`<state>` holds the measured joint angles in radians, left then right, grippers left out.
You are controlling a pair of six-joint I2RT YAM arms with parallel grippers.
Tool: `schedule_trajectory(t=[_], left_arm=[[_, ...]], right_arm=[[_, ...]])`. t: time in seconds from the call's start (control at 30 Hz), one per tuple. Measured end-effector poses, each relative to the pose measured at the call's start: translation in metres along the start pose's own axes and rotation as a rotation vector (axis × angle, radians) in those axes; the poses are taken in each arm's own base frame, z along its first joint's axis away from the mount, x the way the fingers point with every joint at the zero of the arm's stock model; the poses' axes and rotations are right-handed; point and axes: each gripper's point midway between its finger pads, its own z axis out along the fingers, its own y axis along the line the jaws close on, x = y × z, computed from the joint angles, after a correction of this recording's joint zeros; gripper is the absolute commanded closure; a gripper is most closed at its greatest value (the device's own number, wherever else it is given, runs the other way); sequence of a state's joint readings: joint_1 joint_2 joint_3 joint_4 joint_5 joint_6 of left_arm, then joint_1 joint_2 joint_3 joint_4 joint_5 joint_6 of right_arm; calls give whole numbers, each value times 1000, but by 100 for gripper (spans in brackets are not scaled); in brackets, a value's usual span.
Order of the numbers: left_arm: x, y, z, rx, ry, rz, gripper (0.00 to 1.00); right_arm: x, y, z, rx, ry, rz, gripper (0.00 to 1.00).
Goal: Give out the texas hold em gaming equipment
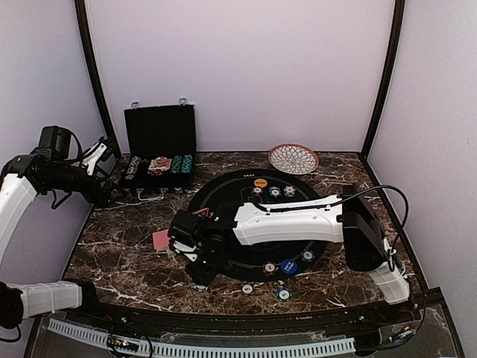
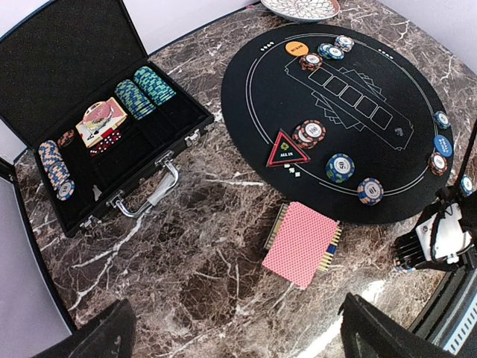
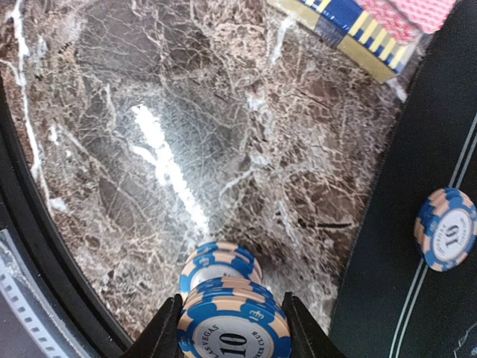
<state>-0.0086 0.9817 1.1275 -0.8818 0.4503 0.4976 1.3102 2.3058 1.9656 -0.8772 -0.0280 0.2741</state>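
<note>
- While the right claw (image 3: 229, 339) pinches a short stack of blue-and-peach poker chips (image 3: 223, 294) between its two fingers, another such chip rests on the counter just beyond, outside the grip.
- Beneath it lies bare marble counter (image 3: 112, 112), just off the edge of the black mat (image 3: 380, 298) and close to the counter's near rim.
- Likely trouble: any jolt or slackening of the pinch could shed the held chips. They would bounce or roll on the hard stone, perhaps over the rim.
- Just beyond lies the red-backed deck (image 3: 373, 26), and a lone chip (image 3: 446, 227) sits on the mat's line; a low sweep could knock either.
- Well apart, the left claw (image 2: 238, 324) hangs spread and empty above the counter, looking down on the open case (image 2: 74, 67).
</note>
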Motion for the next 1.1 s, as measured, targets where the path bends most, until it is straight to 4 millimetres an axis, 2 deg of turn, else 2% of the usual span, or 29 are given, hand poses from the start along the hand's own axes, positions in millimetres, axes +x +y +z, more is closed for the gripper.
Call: schedule_trajectory(t=[0.17, 0.3, 0.4, 0.5, 0.6, 0.73, 0.8, 0.87, 1.1], left_arm=[[0, 0, 0, -1, 1, 5, 1], [0, 0, 0, -2, 1, 12, 1], [0, 0, 0, -2, 2, 17, 1], [0, 0, 0, -2, 2, 20, 1], [1, 0, 1, 0, 4, 21, 1], [2, 0, 2, 2, 6, 20, 1], [2, 0, 2, 5, 6, 22, 1], [2, 0, 2, 6, 6, 23, 1], [2, 0, 3, 7, 7, 27, 1]], right_arm=[[-1, -4, -31, 17, -39, 22, 75], [11, -18, -61, 39, -70, 71, 75], [34, -54, -82, 78, -73, 161, 75], [61, -100, -94, 134, -72, 279, 75], [94, -143, -97, 196, -52, 395, 75], [142, -189, -97, 266, -16, 540, 75], [161, -204, -99, 296, -3, 596, 76], [171, -220, -102, 320, -9, 648, 76], [195, -256, -100, 383, -18, 761, 77]])
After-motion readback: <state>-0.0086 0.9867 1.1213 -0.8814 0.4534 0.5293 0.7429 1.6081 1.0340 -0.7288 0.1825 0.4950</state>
